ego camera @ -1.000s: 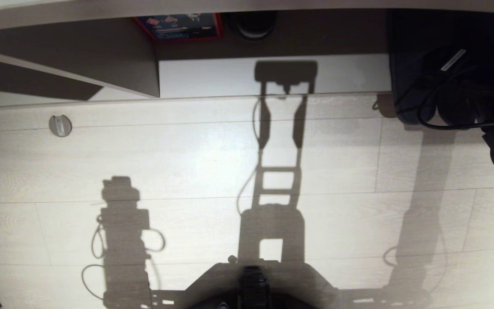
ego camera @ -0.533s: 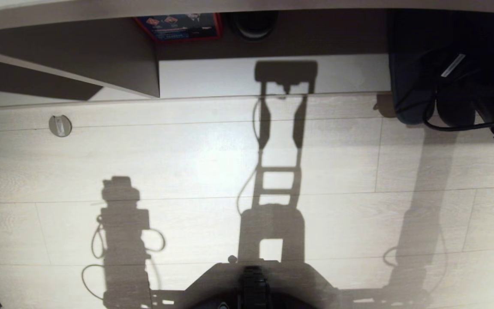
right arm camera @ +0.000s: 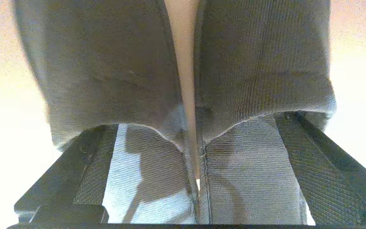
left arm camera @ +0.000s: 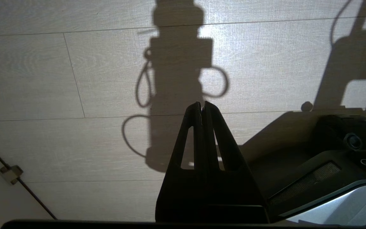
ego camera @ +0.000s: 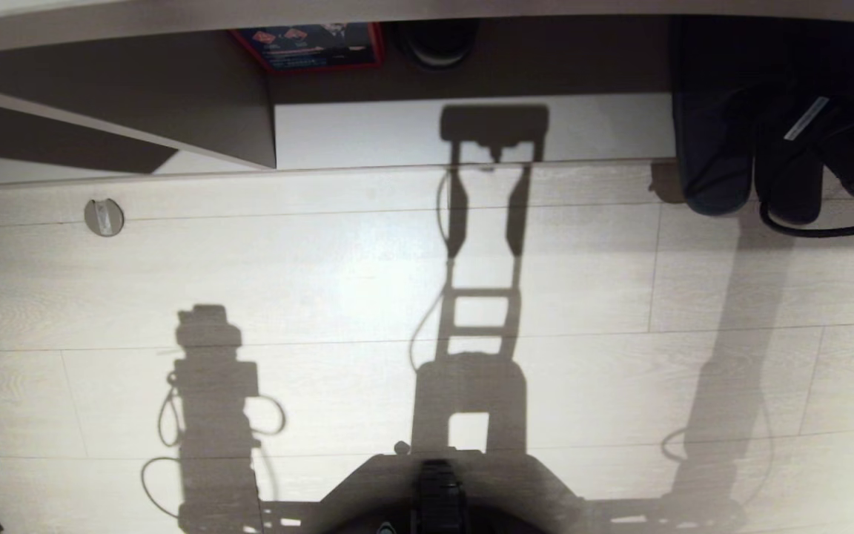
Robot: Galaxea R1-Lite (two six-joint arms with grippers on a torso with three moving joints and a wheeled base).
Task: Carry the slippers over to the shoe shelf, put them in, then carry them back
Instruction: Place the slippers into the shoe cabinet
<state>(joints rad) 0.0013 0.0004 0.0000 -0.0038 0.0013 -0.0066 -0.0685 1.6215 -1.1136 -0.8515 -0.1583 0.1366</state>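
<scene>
2 slippers (ego camera: 749, 159) sit side by side, toes in, at upper right of head view, in the shoe shelf (ego camera: 412, 133) opening w/ heels over its front edge; 1 right hand (right arm camera: 189, 178) is spread wide, a finger (right arm camera: 326, 165) along each outer side of the pair. 1 left hand (left arm camera: 203, 106) hangs over the floor (ego camera: 323, 282), fingers pressed together, holding nothing. Also: 1 red-edged box (ego camera: 312, 44) and 1 dark round thing (ego camera: 438, 37) at top centre, 1 round metal disc (ego camera: 104, 217) on floor at left; right arm and its cable (ego camera: 820, 230) cross over the right slipper.
</scene>
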